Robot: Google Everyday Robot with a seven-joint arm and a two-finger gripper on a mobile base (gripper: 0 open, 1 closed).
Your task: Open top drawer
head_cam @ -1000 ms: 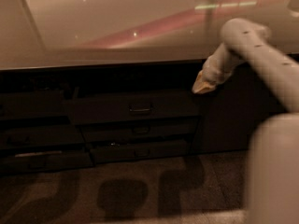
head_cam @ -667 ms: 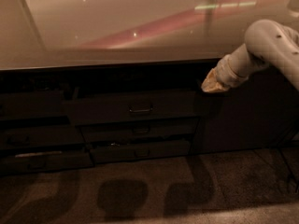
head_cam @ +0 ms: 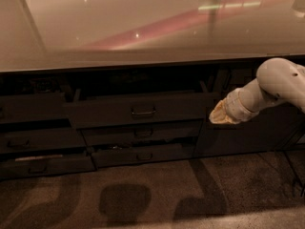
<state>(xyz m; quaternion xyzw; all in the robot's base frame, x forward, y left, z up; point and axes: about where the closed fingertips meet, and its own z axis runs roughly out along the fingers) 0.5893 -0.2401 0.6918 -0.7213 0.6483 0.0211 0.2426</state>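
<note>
So the big change: the hand (head_cam: 220,116) has backed off from the top drawer (head_cam: 109,111). A second ago it was sitting up near the drawer's upper right corner, and now it's swung out to the right of the drawer and dropped lower, about level with the drawer front and just past its right edge, not touching it. The white arm (head_cam: 279,82) has pulled back toward the right too. From this angle I can't tell if the hand is spread or pressed together, it's just a pale yellowish tip pointing left at the drawer. It isn't holding anything that I can see, and it's well apart from the little handle (head_cam: 143,111) in the middle of the drawer front. The drawer itself hasn't budged across these frames. It sits right under the table (head_cam: 143,37) edge with a dark gap above it, and its front looks like it stands forward of the two slimmer fronts (head_cam: 143,133) below it, so my read is it's already pulled out at least partway. Left of the drawer the shorter fronts, one with a pale strip (head_cam: 38,157), look untouched. My guess is the pull is done and this is the retreat, though how far out the drawer really is, hard to call from here.
</note>
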